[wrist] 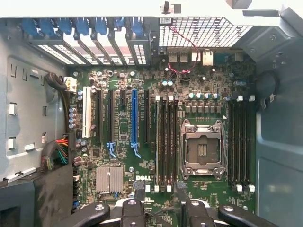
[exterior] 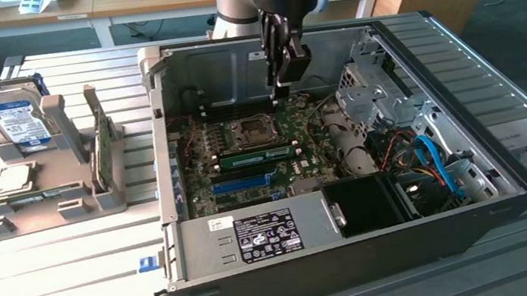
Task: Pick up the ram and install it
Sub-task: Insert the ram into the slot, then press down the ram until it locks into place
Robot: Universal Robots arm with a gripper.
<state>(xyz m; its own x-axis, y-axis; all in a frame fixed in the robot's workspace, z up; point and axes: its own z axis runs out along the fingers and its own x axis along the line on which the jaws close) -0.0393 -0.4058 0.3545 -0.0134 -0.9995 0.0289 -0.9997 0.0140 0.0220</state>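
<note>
Exterior view's left: grey holder (exterior: 8,220) on the counter (exterior: 76,272), with a hard drive (exterior: 17,119) and a broad green card (exterior: 99,150) standing upright in it. Middle: open PC case (exterior: 360,258). The ram (exterior: 256,155) stands on edge in a motherboard slot, between the CPU socket (exterior: 246,129) and the blue slot strip (exterior: 247,183). The pincer (exterior: 283,90) hangs above the board, fingers apart, nothing between them. Judged: install step, stick in slot, pincer off it. Can't tell if the end clips are locked. Any press-down needs the pincer centred on the stick's top edge.
</note>
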